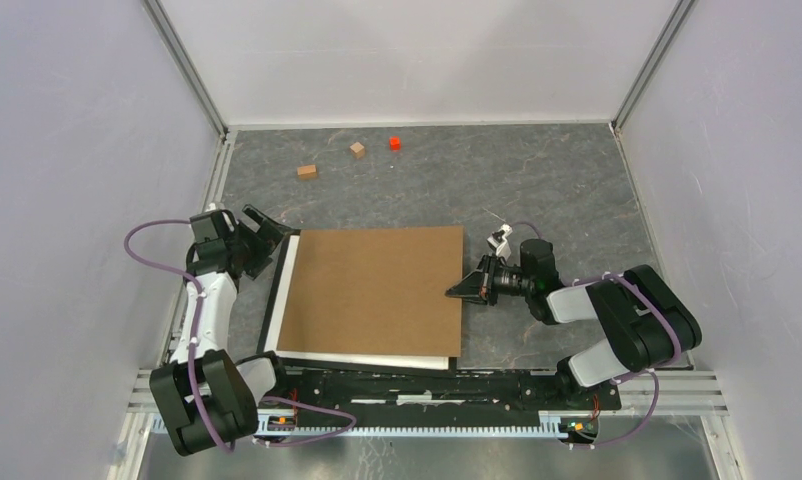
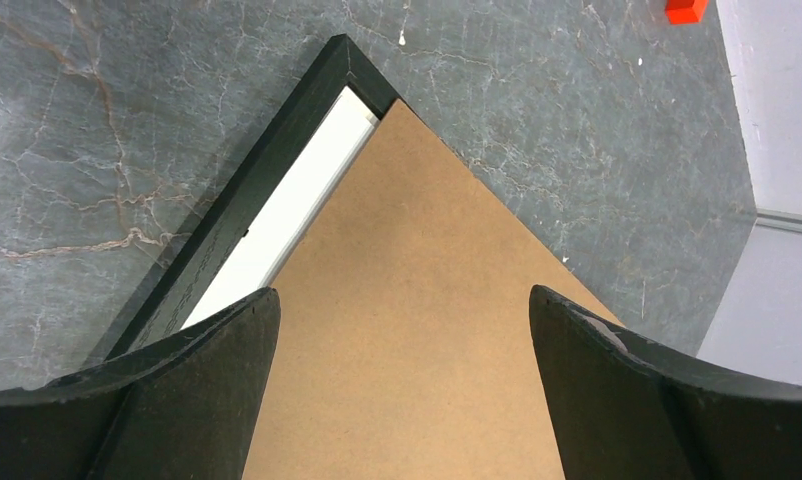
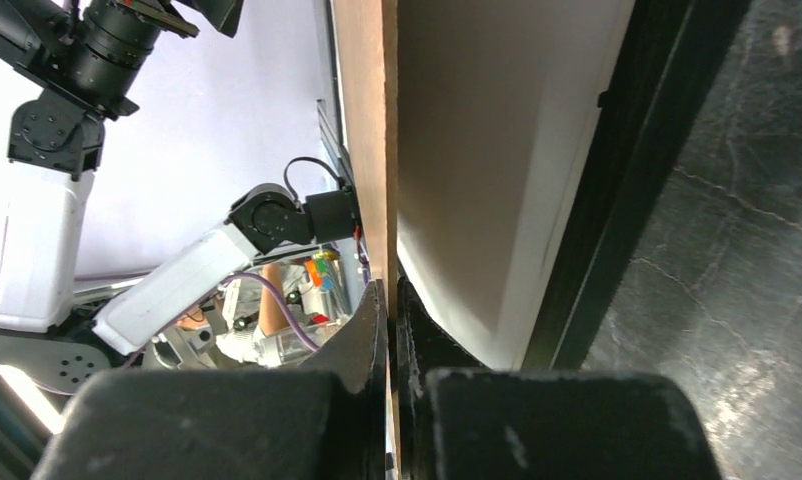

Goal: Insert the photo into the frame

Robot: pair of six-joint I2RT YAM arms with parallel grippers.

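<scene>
The photo (image 1: 372, 290), a plain brown board from above, lies over the black frame (image 1: 276, 295), shifted right so the white mat (image 1: 288, 285) shows along its left side. My right gripper (image 1: 459, 291) is shut on the photo's right edge. In the right wrist view the fingers (image 3: 390, 295) pinch the thin brown edge (image 3: 362, 120), with the frame's rail (image 3: 627, 170) beyond. My left gripper (image 1: 274, 230) hangs open over the far left corner. There the frame (image 2: 267, 170), the mat (image 2: 297, 200) and the photo (image 2: 417, 330) show between wide-apart fingers (image 2: 402, 300) that touch nothing.
Two small wooden blocks (image 1: 307, 171) (image 1: 357, 149) and a red cube (image 1: 394, 142) lie near the back wall; the red cube (image 2: 687, 10) also shows in the left wrist view. White walls close in the left, right and back sides of the grey marbled table (image 1: 557, 190).
</scene>
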